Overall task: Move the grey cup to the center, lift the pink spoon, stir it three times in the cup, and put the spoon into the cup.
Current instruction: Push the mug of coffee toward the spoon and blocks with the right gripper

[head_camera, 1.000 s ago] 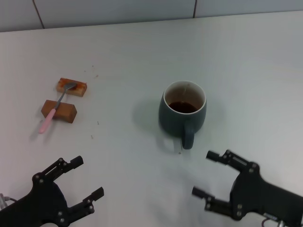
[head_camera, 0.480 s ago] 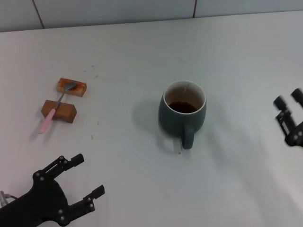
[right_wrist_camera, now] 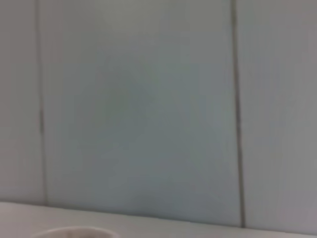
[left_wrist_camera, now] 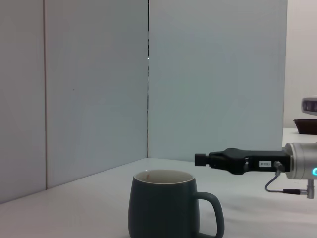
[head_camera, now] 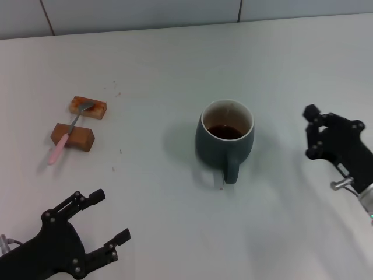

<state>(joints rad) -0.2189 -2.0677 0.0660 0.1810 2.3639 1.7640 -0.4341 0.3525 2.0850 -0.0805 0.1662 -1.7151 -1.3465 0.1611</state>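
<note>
The grey cup (head_camera: 224,140) stands upright near the table's middle with dark liquid inside and its handle (head_camera: 231,169) towards me. It also fills the low centre of the left wrist view as the cup (left_wrist_camera: 163,208), and only its pale rim (right_wrist_camera: 74,232) shows in the right wrist view. The pink spoon (head_camera: 65,139) lies at the far left across two brown blocks. My right gripper (head_camera: 310,132) hovers nearly closed to the right of the cup, fingers pointing at it, a hand's width away; it shows edge-on as the right gripper (left_wrist_camera: 200,159). My left gripper (head_camera: 108,217) sits open at the near left.
Two brown blocks (head_camera: 88,106) (head_camera: 73,136) hold the spoon up off the white table (head_camera: 151,70). A tiled wall (head_camera: 140,11) runs along the table's far edge. A few small crumbs lie near the blocks.
My right gripper swung from the near right of the table up to the cup's right side and turned to face it. The left arm, cup and spoon stayed put.
</note>
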